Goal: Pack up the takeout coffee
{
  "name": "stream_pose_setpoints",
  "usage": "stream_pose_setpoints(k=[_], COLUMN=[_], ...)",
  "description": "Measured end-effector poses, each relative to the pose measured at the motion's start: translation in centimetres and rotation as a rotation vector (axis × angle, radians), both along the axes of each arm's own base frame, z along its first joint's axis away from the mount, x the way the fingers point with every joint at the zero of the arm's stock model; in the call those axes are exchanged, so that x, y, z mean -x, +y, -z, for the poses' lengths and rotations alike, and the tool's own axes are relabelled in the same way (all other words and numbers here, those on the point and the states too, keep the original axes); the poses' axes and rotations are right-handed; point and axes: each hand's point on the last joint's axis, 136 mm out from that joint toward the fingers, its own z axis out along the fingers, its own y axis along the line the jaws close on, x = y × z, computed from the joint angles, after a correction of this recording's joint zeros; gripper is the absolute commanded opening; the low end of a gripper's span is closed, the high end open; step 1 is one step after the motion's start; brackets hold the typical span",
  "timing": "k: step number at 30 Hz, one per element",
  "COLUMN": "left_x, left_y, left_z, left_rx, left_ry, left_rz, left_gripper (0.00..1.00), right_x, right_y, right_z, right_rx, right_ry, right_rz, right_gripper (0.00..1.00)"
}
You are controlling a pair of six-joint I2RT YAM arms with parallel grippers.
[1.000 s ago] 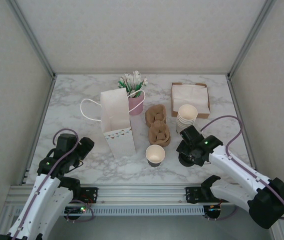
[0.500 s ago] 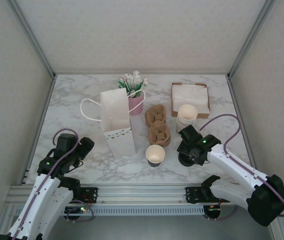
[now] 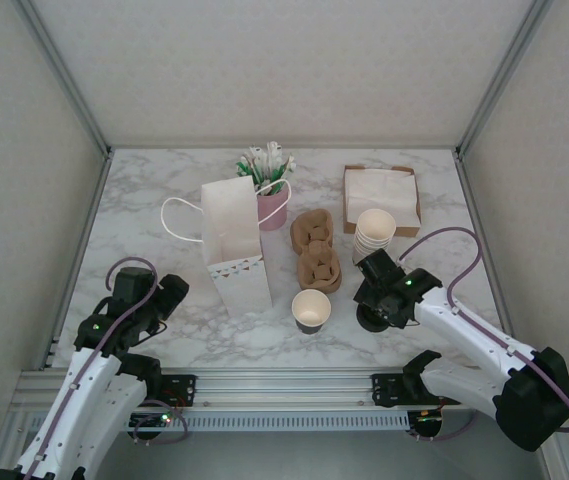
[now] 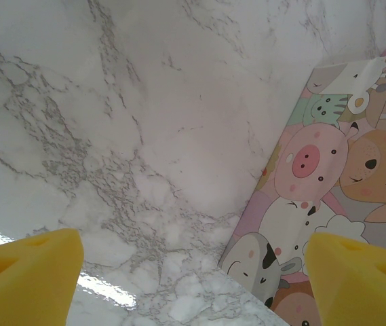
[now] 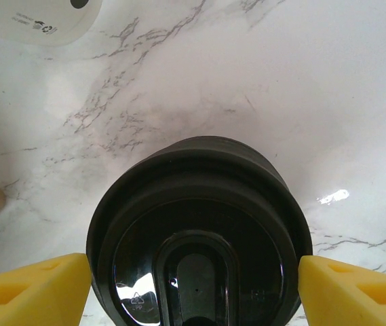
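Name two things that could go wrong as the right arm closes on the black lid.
The black lid nearly fills the gap of the open right gripper; an off-centre close could push it sideways on the smooth marble table instead of gripping. The lidless paper cup and the cup stack stand close to that arm; a wide swing might knock them over.

Marble table (image 3: 144,200), paper bag (image 3: 234,245) (upright), lidless cup (image 5: 199,224)

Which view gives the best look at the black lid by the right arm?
Right wrist: the black lid sits large in the lower frame, its rim and raised top clear, flanked by the open right pincer. Top external shows it as a small dark patch, partly covered by that arm.
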Motion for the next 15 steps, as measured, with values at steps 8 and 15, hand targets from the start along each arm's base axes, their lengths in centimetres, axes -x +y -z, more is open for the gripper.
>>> stream_pose_setpoints(k=[8, 15], left_x=[0.00, 0.00], left_y=[0.00, 0.00], left_z=[0.00, 0.00], left_rx=[0.000, 0.000], left_ry=[0.000, 0.000], left_rz=[0.000, 0.000], left_gripper=[0.85, 0.85], right_x=[0.01, -0.06], right_y=[0.00, 0.05], right_z=[0.60, 0.71], right_rx=[0.014, 0.015], right_ry=[0.021, 0.021], right_rz=[0.000, -0.001], right_gripper=[0.80, 0.74])
